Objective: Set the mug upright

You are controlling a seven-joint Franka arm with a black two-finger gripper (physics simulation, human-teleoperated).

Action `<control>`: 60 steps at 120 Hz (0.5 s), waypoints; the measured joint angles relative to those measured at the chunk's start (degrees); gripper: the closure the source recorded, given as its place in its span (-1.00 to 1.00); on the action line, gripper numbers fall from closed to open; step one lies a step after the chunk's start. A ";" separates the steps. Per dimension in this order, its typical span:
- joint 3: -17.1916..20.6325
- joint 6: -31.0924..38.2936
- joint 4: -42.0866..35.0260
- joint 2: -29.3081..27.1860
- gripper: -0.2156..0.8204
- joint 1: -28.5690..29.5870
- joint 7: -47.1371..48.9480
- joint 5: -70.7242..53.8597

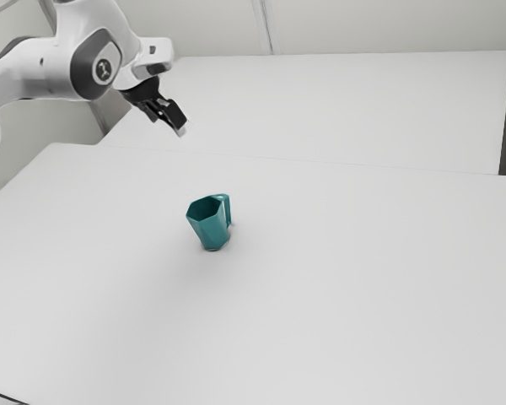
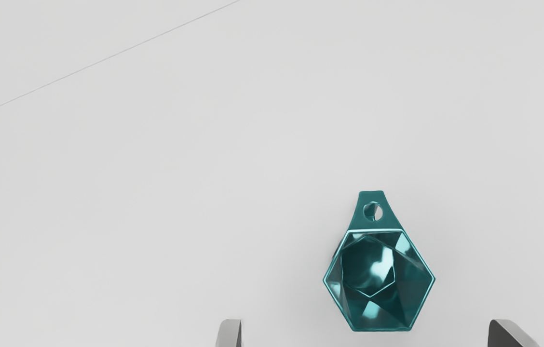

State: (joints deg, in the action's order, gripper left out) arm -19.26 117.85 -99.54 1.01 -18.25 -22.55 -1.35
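"Where is the mug (image 1: 211,229)?"

"On the white table (image 1: 346,304), standing on its base with its mouth facing up. It's teal, with a six-sided rim (image 2: 382,330) and flat, faceted walls."

"Is it lying over at all?"

"No, it's upright. The exterior view shows its base down on the tabletop, and the wrist view looks through the open mouth to the inside."

"Which way does the handle (image 1: 228,209) point?"

"Toward the exterior view's right and the far side of the table. In the wrist view it reaches out from the rim, away from the fingers (image 2: 230,335), and has a small round hole through it."

"And the gripper (image 1: 180,129)?"

"Spread wide, with nothing pinched in it. It hangs in the air well above the table, at the end of the white arm (image 1: 44,69), up toward the exterior view's left from the mug."

"Any contact?"

"None. In the wrist view the mug lines up with the gap between the two fingers, but neither one touches it."
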 joint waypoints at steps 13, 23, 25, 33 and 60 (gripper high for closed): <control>1.62 -4.71 3.81 -0.45 -0.51 2.62 0.34 -1.74; 2.71 -8.35 6.19 -1.16 -0.52 4.32 1.15 -3.97; 2.79 -8.99 6.43 -1.41 -0.52 4.49 1.33 -4.32; 3.09 -11.20 6.94 -2.25 -0.53 5.22 2.08 -5.32; 3.35 -16.96 8.63 -3.18 -0.54 5.60 5.23 -6.50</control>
State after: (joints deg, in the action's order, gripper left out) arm -15.91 100.89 -90.92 -2.17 -12.65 -17.32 -7.86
